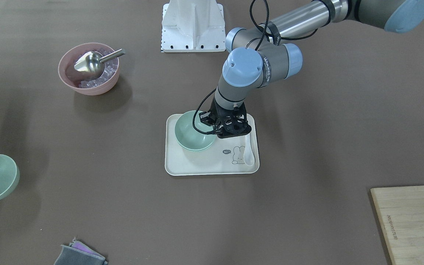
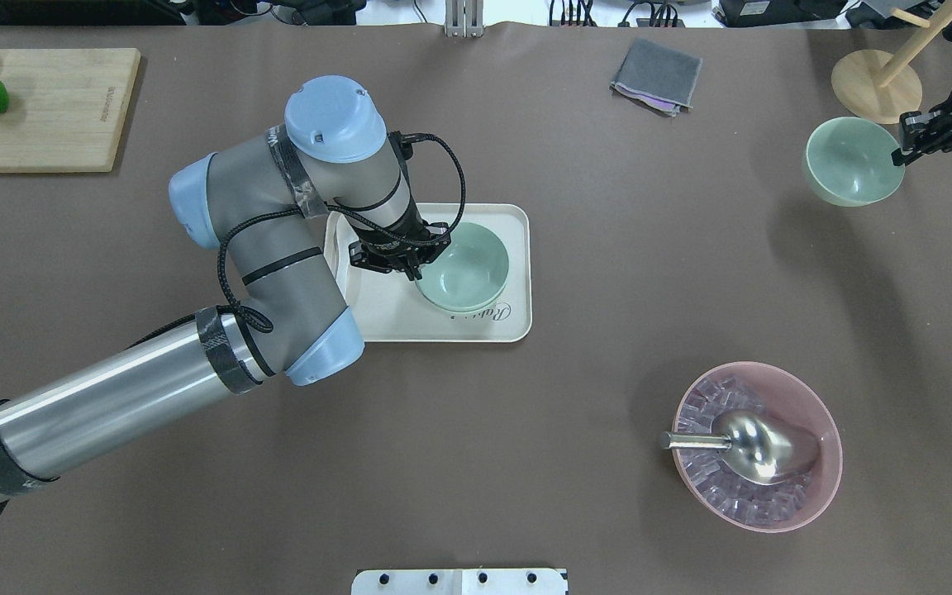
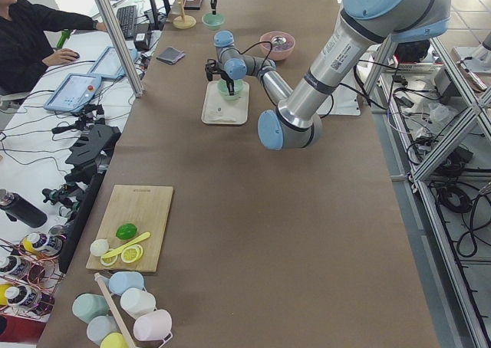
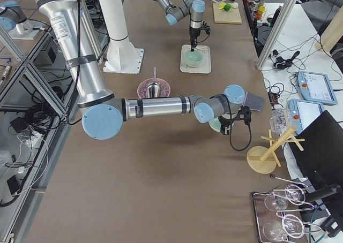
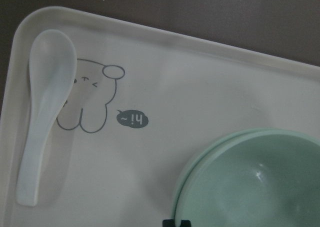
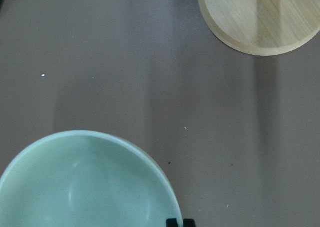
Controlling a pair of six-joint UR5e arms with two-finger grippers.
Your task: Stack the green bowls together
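Observation:
Two pale green bowls (image 1: 193, 134) sit nested on a cream tray (image 1: 204, 165); they also show in the overhead view (image 2: 464, 268) and the left wrist view (image 5: 250, 182). My left gripper (image 2: 420, 277) is shut on the upper bowl's rim, its fingertips at the bottom edge of the left wrist view (image 5: 176, 222). A third green bowl (image 2: 852, 161) hangs tilted above the table at the far right. My right gripper (image 2: 902, 153) is shut on its rim; bowl (image 6: 85, 187) and gripper (image 6: 180, 222) both show in the right wrist view.
A white spoon (image 5: 45, 112) lies on the tray beside the stack. A pink bowl with ice and a metal scoop (image 2: 757, 446) stands front right. A wooden stand (image 2: 864, 83), a grey cloth (image 2: 656, 74) and a cutting board (image 2: 38, 107) are at the back.

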